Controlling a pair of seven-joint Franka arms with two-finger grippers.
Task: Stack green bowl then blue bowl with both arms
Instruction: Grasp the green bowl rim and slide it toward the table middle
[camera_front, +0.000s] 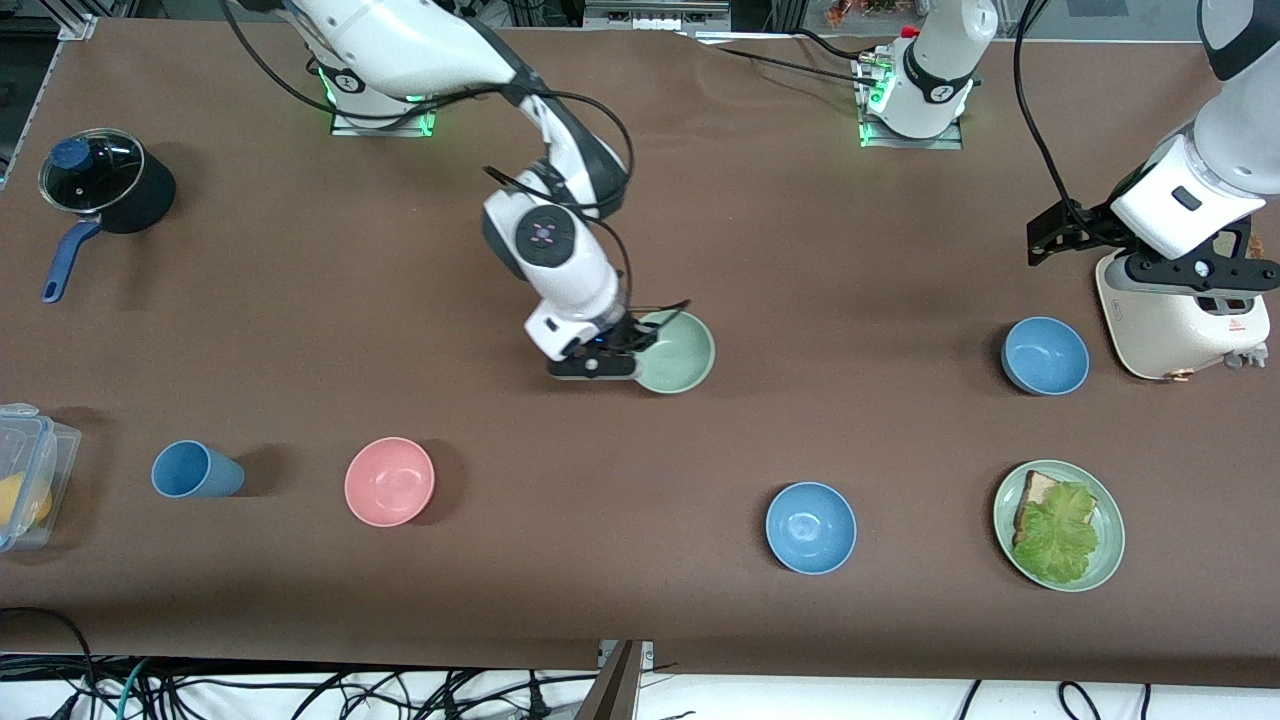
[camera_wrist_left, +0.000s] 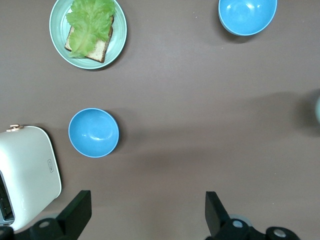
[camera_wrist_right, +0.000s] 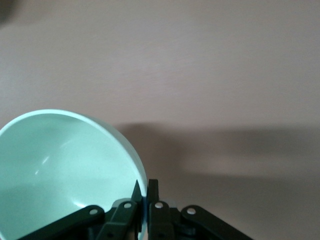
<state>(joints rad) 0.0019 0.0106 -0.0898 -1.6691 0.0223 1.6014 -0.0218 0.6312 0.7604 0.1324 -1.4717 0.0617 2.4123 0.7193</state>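
The pale mint green bowl (camera_front: 680, 352) is at the middle of the table. My right gripper (camera_front: 632, 347) is shut on its rim, one finger inside and one outside; in the right wrist view the gripper (camera_wrist_right: 145, 192) pinches the green bowl (camera_wrist_right: 60, 165). I cannot tell whether the bowl is off the table. The dull blue bowl (camera_front: 1045, 355) sits toward the left arm's end, beside the toaster; it also shows in the left wrist view (camera_wrist_left: 93, 132). My left gripper (camera_front: 1205, 290) hangs open and empty over the toaster (camera_wrist_left: 147, 210).
A white toaster (camera_front: 1180, 320) stands at the left arm's end. A plate with bread and lettuce (camera_front: 1100, 560) and a brighter blue bowl (camera_front: 810, 527) lie nearer the camera. A pink bowl (camera_front: 389, 481), blue cup (camera_front: 195, 470), plastic box (camera_front: 30, 475) and lidded pot (camera_front: 100, 180) are toward the right arm's end.
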